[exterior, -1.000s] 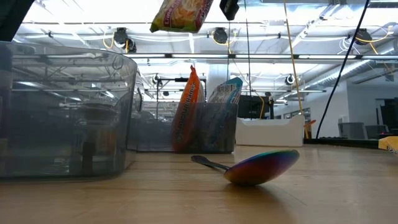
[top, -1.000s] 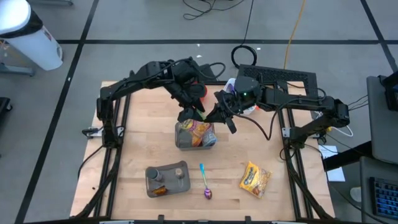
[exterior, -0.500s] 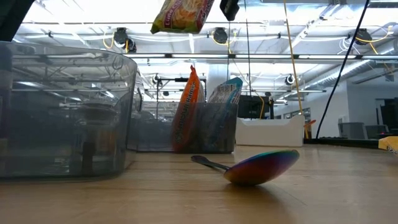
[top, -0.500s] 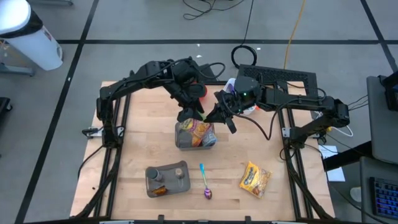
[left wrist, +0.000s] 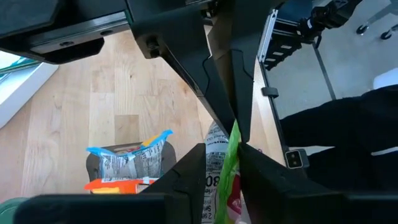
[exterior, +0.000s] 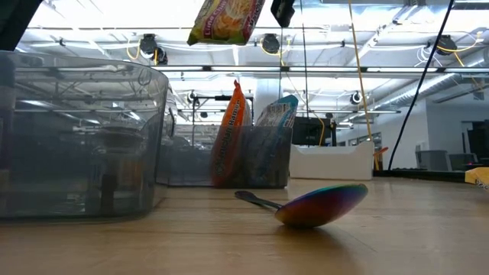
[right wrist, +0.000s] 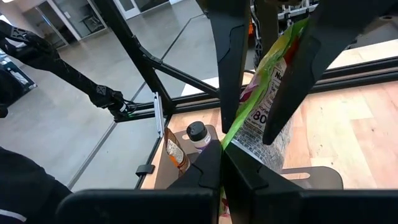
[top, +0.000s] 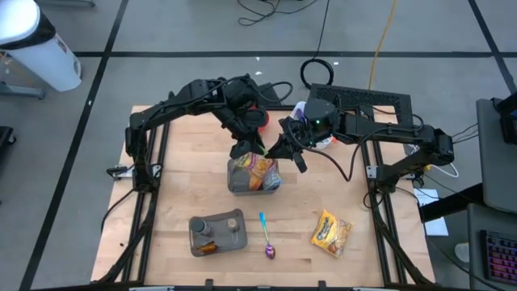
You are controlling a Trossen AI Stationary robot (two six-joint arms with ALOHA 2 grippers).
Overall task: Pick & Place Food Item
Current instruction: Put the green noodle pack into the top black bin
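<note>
A yellow-green noodle packet (exterior: 227,19) hangs in the air above a grey bin (top: 254,179) at mid-table. My two grippers meet over the bin, each with its fingers on the packet. My left gripper (top: 257,151) comes from the far left. My right gripper (top: 279,149) comes from the right. An orange packet (exterior: 231,134) and a blue-white one (exterior: 275,114) stand upright in the bin. Another yellow packet (top: 332,232) lies flat on the table at the near right. My left gripper has the packet between its two fingers (right wrist: 227,81), one on each face (left wrist: 229,163), a little way in from the edge the other gripper holds. The fingers slant down from the far left. The packet is clear of the bin. My right gripper pinches the packet's green edge (right wrist: 235,132) between its shut fingers (left wrist: 239,106). It comes nearly level from the table's right. The packet stands on edge in the hold, lifted clear above the bin.
A rainbow-coloured spoon (top: 266,238) lies near the front edge. A grey container (top: 216,233) holding bottles stands left of it. Bare wood (top: 182,190) lies left of the bin. A white tub (exterior: 332,162) stands behind the bin.
The noodle packet in the air has shifted and tipped slightly. Both arms have kept their places.
</note>
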